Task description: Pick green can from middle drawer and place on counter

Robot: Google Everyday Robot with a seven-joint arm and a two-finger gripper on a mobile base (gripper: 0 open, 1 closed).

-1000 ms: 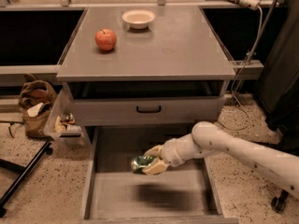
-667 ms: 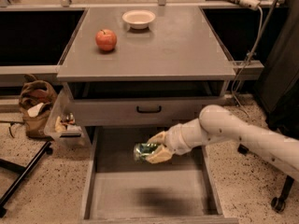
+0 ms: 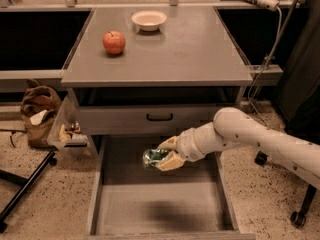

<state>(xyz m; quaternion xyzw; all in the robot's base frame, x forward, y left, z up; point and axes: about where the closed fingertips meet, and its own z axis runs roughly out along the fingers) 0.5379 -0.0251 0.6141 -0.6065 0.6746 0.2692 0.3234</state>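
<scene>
The green can (image 3: 154, 157) is a small shiny green drink can, held sideways in my gripper (image 3: 165, 154). The gripper's fingers are shut on it, one above and one below. The can hangs above the open middle drawer (image 3: 160, 209), over its rear half and clear of the grey floor. My white arm (image 3: 250, 136) comes in from the right. The counter (image 3: 165, 49) is the broad grey top above and behind the gripper.
A red apple (image 3: 114, 42) sits on the counter's left part and a white bowl near its back middle. A closed drawer front with a black handle (image 3: 160, 117) lies just above the gripper. A brown bag (image 3: 40, 109) and a black stand leg (image 3: 25, 184) are on the floor at left.
The gripper has risen with the green can, from low in the drawer up toward the closed drawer front. The arm's elbow has lifted and pulled up with it.
</scene>
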